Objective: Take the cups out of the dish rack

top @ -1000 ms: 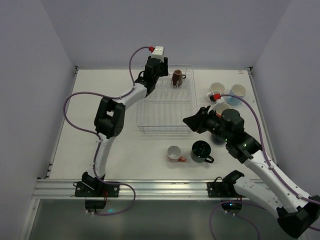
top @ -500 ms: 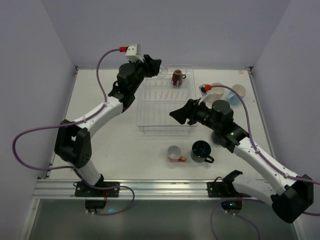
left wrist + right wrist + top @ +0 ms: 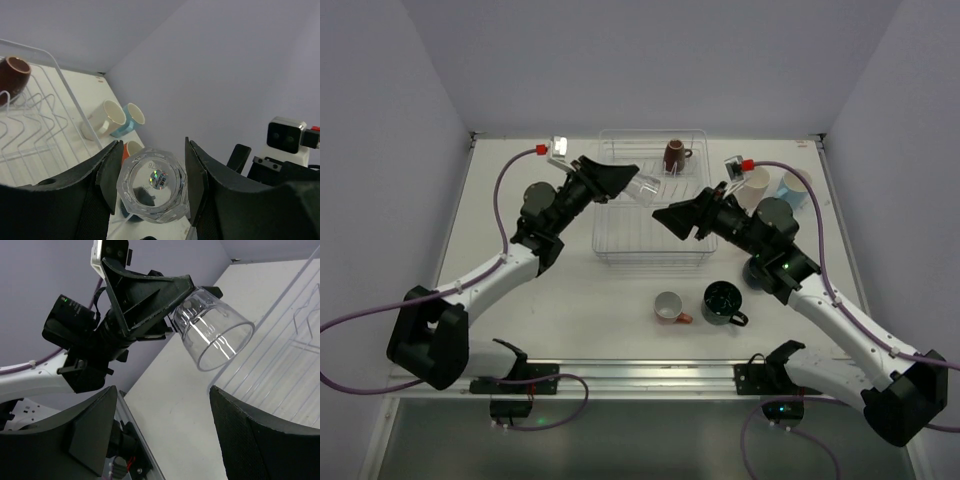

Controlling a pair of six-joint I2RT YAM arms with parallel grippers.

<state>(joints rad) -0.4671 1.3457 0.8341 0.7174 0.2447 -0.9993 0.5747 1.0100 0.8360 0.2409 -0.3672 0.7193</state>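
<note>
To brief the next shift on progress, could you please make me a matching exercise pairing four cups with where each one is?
1. clear glass
2. dark brown cup
3. dark green cup
4. light blue cup

a. far right corner of the table
b. inside the dish rack
c. in the left pincer
d. on the table, near side of the rack

Pairs: 1-c, 2-b, 3-d, 4-a.

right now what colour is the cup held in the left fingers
Clear, colourless glass, seen best in the right wrist view.
</note>
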